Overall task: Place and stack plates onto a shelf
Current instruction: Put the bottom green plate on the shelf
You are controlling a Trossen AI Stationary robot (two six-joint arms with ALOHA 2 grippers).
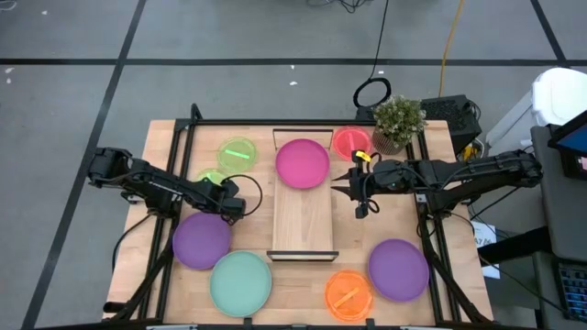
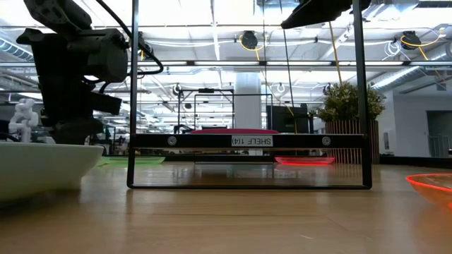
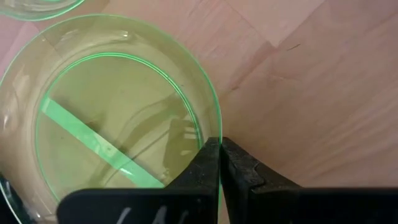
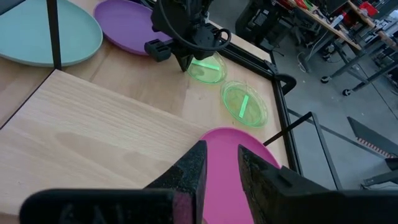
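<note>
We see the magenta plate [image 1: 303, 162] lying flat at the far end of the shelf [image 1: 303, 220], the only plate on the board so far; the near stretch of wood is bare, which we judge leaves room for further stacking. The right gripper [image 1: 353, 186] hovers just beside the shelf's right edge, and its wrist view shows the fingers [image 4: 193, 167] parted with nothing between them, above the magenta plate's rim [image 4: 249, 155].

On the other side, the left gripper [image 1: 229, 207] sits at a small lime-green plate [image 1: 213, 178], and its wrist camera shows what the overhead cannot: the two fingers [image 3: 205, 165] pinched tight on that plate's thin rim [image 3: 124, 112], a grip we take as the start of a lift.

Waiting on the tabletop [image 1: 165, 137] are a second lime-green plate [image 1: 238, 152], a red-pink plate [image 1: 350, 142], two purple plates [image 1: 201, 240] [image 1: 399, 269], a mint-green plate [image 1: 240, 282] and an orange plate [image 1: 348, 294]. The level camera alone shows the shelf's black end frame [image 2: 248, 141] and its label, with the magenta plate edge-on behind.
</note>
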